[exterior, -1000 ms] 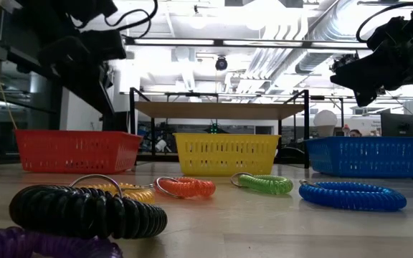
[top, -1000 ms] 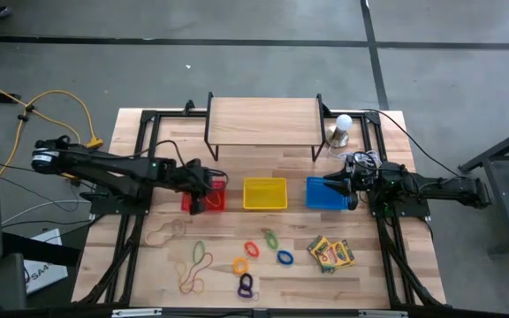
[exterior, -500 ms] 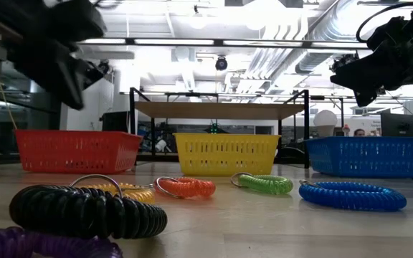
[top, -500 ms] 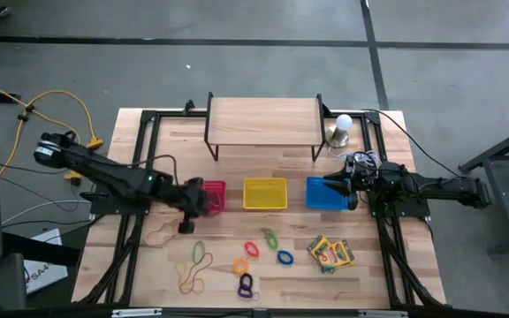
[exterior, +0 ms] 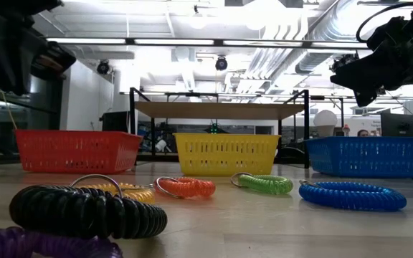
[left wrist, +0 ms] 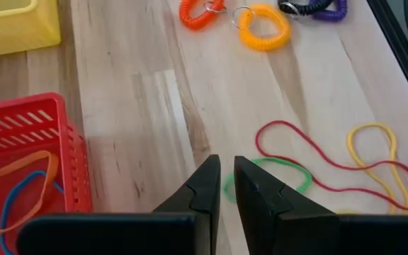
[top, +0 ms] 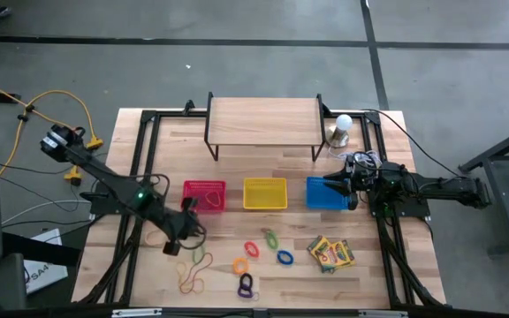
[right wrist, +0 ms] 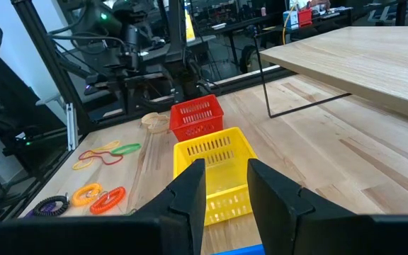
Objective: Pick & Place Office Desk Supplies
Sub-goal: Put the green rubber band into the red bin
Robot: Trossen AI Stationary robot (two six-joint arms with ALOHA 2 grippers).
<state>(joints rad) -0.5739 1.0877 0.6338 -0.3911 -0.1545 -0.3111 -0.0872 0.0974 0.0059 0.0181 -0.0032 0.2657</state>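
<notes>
My left gripper (top: 175,244) hovers shut and empty over the table, in front of the red basket (top: 204,195), beside a tan rubber band (top: 159,234). Just past its fingertips (left wrist: 225,180) lie a green band (left wrist: 271,175) and looped red and yellow bands (left wrist: 360,170). The red basket (left wrist: 27,134) holds an orange and a blue band (left wrist: 13,195). Several coloured coil rings (top: 254,256) and crayon boxes (top: 330,253) lie flat on the wood. My right gripper (top: 332,185) waits over the blue basket (top: 323,198), a little open (right wrist: 227,177).
A yellow basket (top: 264,193) stands between the red and blue ones. Behind them is a low wooden shelf (top: 263,122) on black legs. A white bulb (top: 343,125) and tangled wire (top: 360,161) sit at the back right. Black frame rails (top: 131,238) run along both table sides.
My left gripper has swung from over the red basket toward the table's near edge, and now hangs over the rubber bands in front of the basket. It has rolled somewhat on the way. Its fingers keep the same narrow gap.
</notes>
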